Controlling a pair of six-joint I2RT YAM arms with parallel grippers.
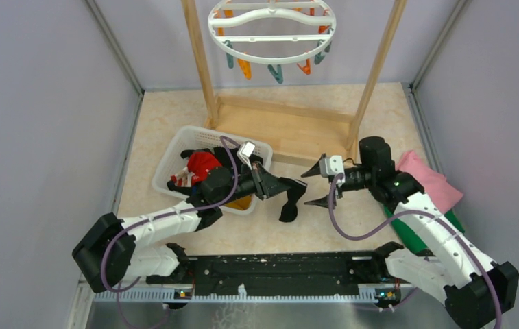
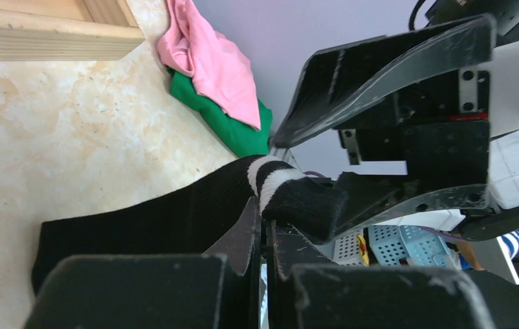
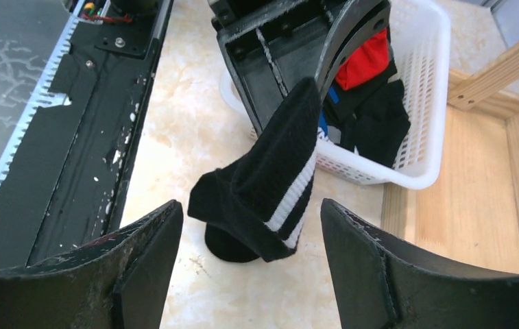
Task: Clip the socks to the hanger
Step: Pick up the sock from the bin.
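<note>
My left gripper [image 1: 270,184] is shut on a black sock with white stripes [image 1: 291,200], which hangs from it just right of the basket, its lower end in the air above the table. The sock also shows in the left wrist view [image 2: 174,219] and the right wrist view [image 3: 270,178]. My right gripper [image 1: 317,185] is open and empty, its jaws spread on either side of the sock's free striped end, a short way off. More socks, red [image 1: 203,164] and black, lie in the white mesh basket [image 1: 174,147]. The white ring hanger [image 1: 271,31] with orange and teal pegs hangs at the top.
A wooden rack frame [image 1: 284,127] stands behind the basket and holds the hanger. Pink cloth [image 1: 428,179] lies on green cloth [image 1: 414,236] at the right, beside my right arm. A black rail [image 1: 284,274] runs along the near edge.
</note>
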